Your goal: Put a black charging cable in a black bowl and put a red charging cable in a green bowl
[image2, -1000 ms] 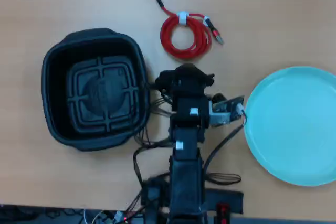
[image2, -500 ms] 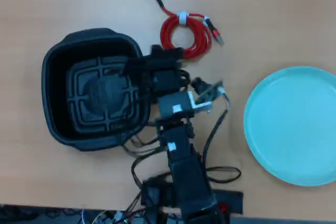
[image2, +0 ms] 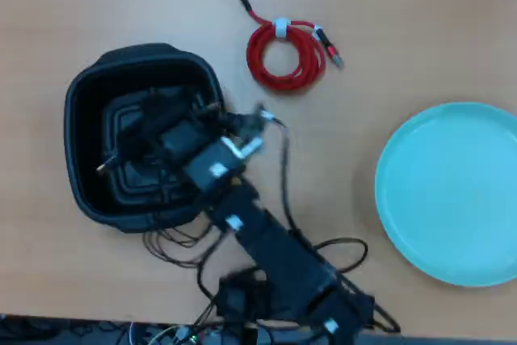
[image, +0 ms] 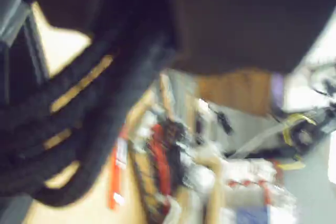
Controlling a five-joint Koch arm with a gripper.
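The black bowl (image2: 81,94) sits at the left of the overhead view. My gripper (image2: 153,131) hangs over its inside, shut on the black charging cable (image2: 121,155), whose metal-tipped plug points down-left above the grid floor. In the blurred wrist view, the black charging cable's braided loops (image: 68,129) fill the left side close to the lens. The red charging cable (image2: 284,54), coiled and bound by a white band, lies on the table at the top centre, apart from the arm. The green bowl (image2: 452,191) rests at the right with nothing in it.
The arm's base and its loose thin wires (image2: 283,296) occupy the bottom centre, near the table's front edge. Bare wooden table (image2: 347,135) lies between the black bowl and the green bowl.
The arm has swung left from the middle of the table to over the black bowl, carrying the black cable. The red cable and both bowls have stayed put.
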